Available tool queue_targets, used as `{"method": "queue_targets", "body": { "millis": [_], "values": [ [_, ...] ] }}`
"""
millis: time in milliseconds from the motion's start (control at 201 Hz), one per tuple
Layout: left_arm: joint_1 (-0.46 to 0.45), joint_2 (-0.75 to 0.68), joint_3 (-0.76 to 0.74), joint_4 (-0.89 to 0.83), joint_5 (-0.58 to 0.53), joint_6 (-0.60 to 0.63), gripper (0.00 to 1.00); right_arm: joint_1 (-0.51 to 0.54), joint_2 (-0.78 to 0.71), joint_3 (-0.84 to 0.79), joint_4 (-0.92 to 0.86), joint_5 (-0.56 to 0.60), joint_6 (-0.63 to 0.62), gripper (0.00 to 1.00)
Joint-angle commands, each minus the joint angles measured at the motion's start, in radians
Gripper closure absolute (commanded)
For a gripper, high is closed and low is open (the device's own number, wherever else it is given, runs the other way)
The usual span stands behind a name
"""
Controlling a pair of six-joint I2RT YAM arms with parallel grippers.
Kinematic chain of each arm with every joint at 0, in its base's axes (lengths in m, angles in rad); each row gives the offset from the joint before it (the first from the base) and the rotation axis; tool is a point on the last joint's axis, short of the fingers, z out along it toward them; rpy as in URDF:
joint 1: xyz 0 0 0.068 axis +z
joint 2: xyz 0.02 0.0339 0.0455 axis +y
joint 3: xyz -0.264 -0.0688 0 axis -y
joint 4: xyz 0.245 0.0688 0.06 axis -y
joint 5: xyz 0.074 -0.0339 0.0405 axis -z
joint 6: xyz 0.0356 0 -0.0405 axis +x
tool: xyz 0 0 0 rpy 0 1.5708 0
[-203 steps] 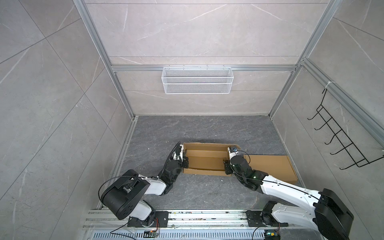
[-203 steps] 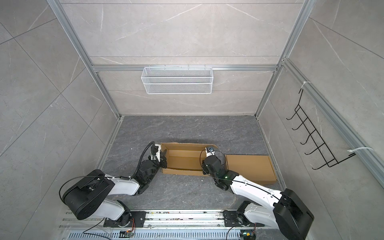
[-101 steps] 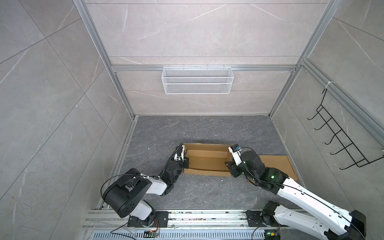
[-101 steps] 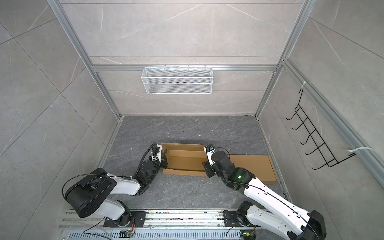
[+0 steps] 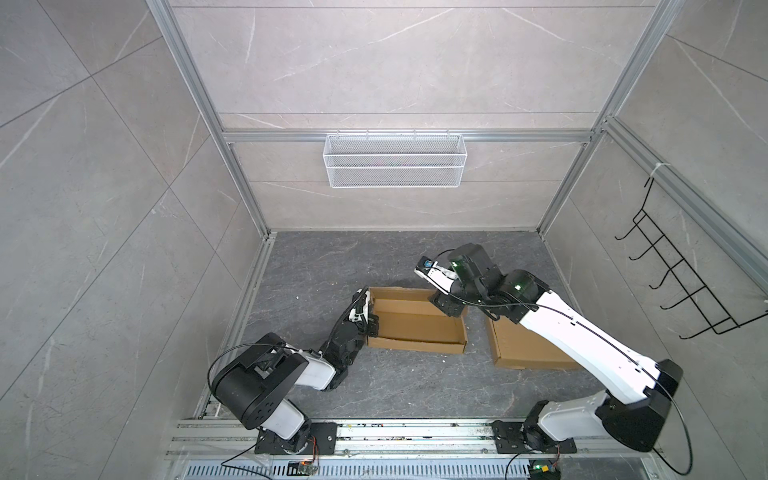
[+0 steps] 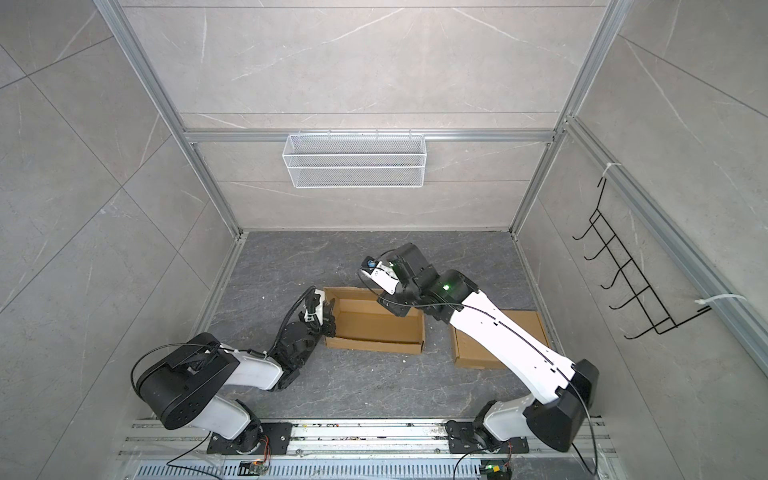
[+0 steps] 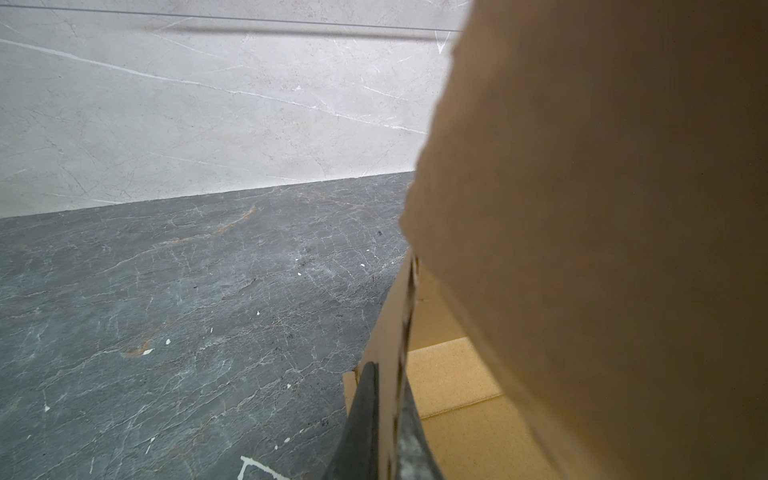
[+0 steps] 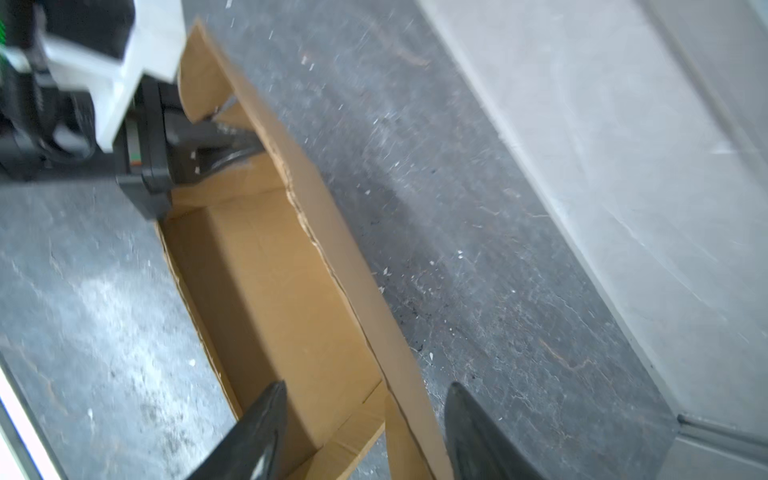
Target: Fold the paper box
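While left end effector [image 5: 370, 323] pinches shut on left wall of 1 paper box [image 5: 415, 328] mid-frame on worktop [image 5: 332, 266], right end effector [image 8: 365, 392] hangs open astride its far wall; 2nd cardboard pc [image 5: 507, 349] lies just right.

Paper box [image 5: 415, 328] is clamped at left end by left gripper [image 5: 371, 326]; right gripper [image 5: 449, 308] is seen at far right corner.

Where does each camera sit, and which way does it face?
Top views: overhead, looking down on box, left arm, right arm.
Left wrist: on left arm, facing across the floor; left fingers pinch the box wall.
Right wrist: on right arm, looking down into the box between open right fingers.
Shared: right wrist and both top views show left fingers on the box's end.
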Motion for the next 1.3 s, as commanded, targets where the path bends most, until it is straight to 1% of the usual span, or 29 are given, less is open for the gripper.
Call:
{"method": "queue_targets", "body": {
  "millis": [0,114,289,468,642,702,806,921,1020,1105,1200,1294],
  "values": [
    [-0.005,0.051,-0.031,-0.110,0.000,0.033,1.00,-0.001,0.059,0.060,-0.080,-0.013,-0.117,0.38],
    [-0.005,0.056,-0.035,-0.103,-0.003,0.036,1.00,0.000,0.098,0.085,-0.050,0.007,-0.140,0.38],
    [-0.005,0.055,-0.037,-0.104,-0.003,0.039,1.00,-0.001,0.160,0.107,-0.050,-0.001,-0.173,0.41],
    [-0.005,0.037,-0.040,-0.115,-0.007,0.040,1.00,-0.001,0.207,0.110,-0.080,-0.056,-0.194,0.51],
    [-0.005,-0.030,-0.042,-0.182,-0.011,0.031,1.00,-0.001,0.220,0.100,-0.110,-0.089,-0.187,0.63],
    [-0.005,-0.068,-0.044,-0.220,-0.011,0.020,0.93,-0.001,0.214,0.080,-0.102,-0.098,-0.173,0.65],
    [-0.005,-0.174,-0.061,-0.305,-0.011,-0.008,0.76,0.006,0.197,0.047,-0.075,-0.107,-0.144,0.65],
    [-0.005,-0.351,-0.072,-0.484,-0.018,-0.058,0.66,0.022,0.184,0.011,-0.053,-0.113,-0.119,0.65],
    [-0.005,-0.504,-0.092,-0.602,-0.027,-0.083,0.63,0.039,0.177,-0.032,-0.029,-0.114,-0.093,0.66],
    [-0.005,-0.631,-0.094,-0.725,-0.038,-0.084,0.62,0.063,0.172,-0.081,-0.003,-0.096,-0.071,0.66],
    [-0.005,-0.764,-0.064,-0.879,-0.077,-0.097,0.62,0.090,0.157,-0.131,0.035,-0.052,-0.050,0.64],
    [-0.005,-0.853,0.000,-1.051,-0.141,-0.111,0.62,0.119,0.136,-0.182,0.086,-0.009,-0.035,0.62]
  ]
}}
